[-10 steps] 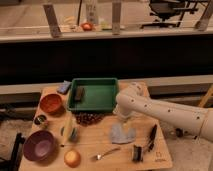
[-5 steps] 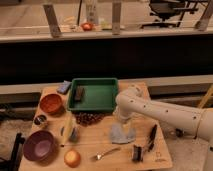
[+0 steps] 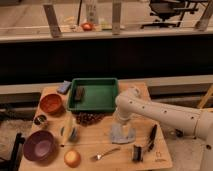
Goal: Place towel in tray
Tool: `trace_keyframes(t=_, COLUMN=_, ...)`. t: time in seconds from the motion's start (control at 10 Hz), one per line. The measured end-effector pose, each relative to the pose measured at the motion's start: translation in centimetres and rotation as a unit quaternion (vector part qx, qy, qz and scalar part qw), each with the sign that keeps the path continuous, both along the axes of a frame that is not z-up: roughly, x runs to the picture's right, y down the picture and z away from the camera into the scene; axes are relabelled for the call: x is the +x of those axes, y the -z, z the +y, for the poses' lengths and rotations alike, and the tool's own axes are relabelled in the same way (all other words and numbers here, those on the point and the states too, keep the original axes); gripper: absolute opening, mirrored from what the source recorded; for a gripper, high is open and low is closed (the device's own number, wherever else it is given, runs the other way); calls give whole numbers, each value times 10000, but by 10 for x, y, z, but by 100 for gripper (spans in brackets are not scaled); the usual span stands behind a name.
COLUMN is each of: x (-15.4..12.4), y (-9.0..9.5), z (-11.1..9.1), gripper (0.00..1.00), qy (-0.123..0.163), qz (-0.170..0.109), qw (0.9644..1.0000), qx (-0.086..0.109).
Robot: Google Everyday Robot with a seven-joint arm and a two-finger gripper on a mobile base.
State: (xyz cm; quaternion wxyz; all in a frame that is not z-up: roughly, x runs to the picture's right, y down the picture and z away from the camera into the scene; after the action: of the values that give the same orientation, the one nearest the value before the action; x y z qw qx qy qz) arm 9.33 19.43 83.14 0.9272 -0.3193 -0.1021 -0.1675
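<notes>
The grey-blue towel [image 3: 123,134] lies crumpled on the wooden table, in front of the green tray [image 3: 94,106] and to its right. The tray stands at the back middle of the table with a small dark block [image 3: 79,92] inside at its left. My gripper [image 3: 120,121] hangs at the end of the white arm that reaches in from the right. It points down and sits right over the towel's top edge, at or just above the cloth. The gripper's tip is hidden against the towel.
An orange bowl [image 3: 51,103] and a blue sponge block [image 3: 64,87] are left of the tray. A purple bowl [image 3: 39,145], an orange fruit [image 3: 72,158], a fork [image 3: 105,154] and dark tools [image 3: 151,138] lie along the front. A dark pile [image 3: 89,118] lies just in front of the tray.
The arm has sunk slightly toward the towel. The towel and the other objects have not moved.
</notes>
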Motion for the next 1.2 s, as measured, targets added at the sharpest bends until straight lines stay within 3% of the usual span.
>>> trace_keyframes(t=0.4, x=6, y=14, z=3, gripper=80, qy=-246, qz=229, qw=9994, qx=-109)
trace_keyframes(t=0.8, x=11, y=10, z=31, gripper=77, qy=-453, qz=361, qw=9980, qx=-245)
trace_keyframes(t=1.2, x=13, y=-2, z=45, gripper=39, qy=-465, qz=422, qw=9973, qx=-377)
